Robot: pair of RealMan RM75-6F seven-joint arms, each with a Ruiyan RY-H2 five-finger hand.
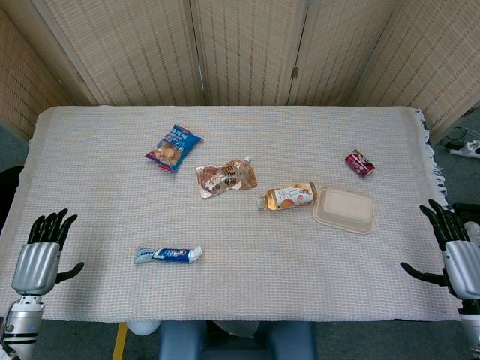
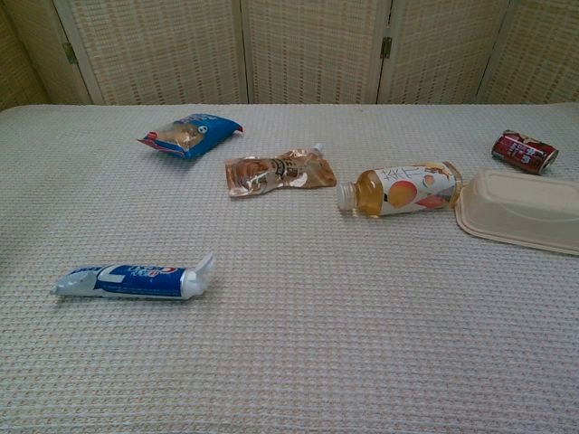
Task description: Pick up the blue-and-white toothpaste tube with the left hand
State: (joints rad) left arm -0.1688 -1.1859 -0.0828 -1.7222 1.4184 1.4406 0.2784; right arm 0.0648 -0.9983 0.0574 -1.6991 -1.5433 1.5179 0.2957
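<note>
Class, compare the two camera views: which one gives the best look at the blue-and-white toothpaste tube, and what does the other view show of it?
The chest view: the toothpaste tube lies large and near, its blue label and white cap end plain. The head view shows the same tube whole but small, from above, lying apart from the left hand.

Table [image 1: 247, 292] spread with a pale woven cloth, fringed at the edge beyond the right hand [image 1: 459, 255]. Lying flat on it nearest the left hand [image 1: 39, 255], just inward of its fingers: blue-and-white toothpaste tube [image 1: 168, 255], cap end pointing away from that hand. Farther out from the left hand, toward the screen: blue snack bag [image 1: 173, 148]. Past the tube, near mid-table: crumpled brown spout pouch [image 1: 225, 178]. Beside it, toward the right hand: juice bottle [image 1: 289, 197] on its side, base touching a closed beige clamshell box [image 1: 345, 210]. Beyond the box, far from both hands: small red can [image 1: 359, 163].
</note>
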